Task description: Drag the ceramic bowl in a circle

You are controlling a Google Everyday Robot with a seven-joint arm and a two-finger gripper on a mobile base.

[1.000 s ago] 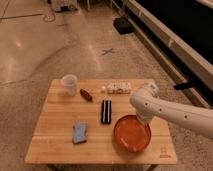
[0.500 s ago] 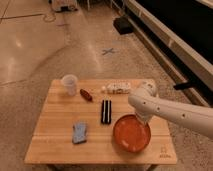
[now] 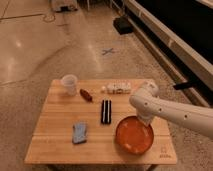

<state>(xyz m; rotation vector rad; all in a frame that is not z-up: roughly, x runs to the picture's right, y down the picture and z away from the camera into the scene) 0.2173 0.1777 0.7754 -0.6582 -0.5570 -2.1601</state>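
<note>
The ceramic bowl [image 3: 134, 135] is orange-red and sits on the right front part of the wooden table [image 3: 57, 145]. My white arm comes in from the right and bends down over the bowl's far rim. The gripper [image 3: 144, 119] is at the bowl's back right edge, touching or just inside the rim. Its tips are hidden behind the wrist.
On the table stand a clear plastic cup [image 3: 69, 84], a small red-brown item [image 3: 86, 95], a white packet [image 3: 117, 89], a black bar [image 3: 106, 111] and a blue sponge [image 3: 79, 132]. The bowl lies close to the table's front right edge.
The bowl and gripper have barely moved. The other objects have not moved.
</note>
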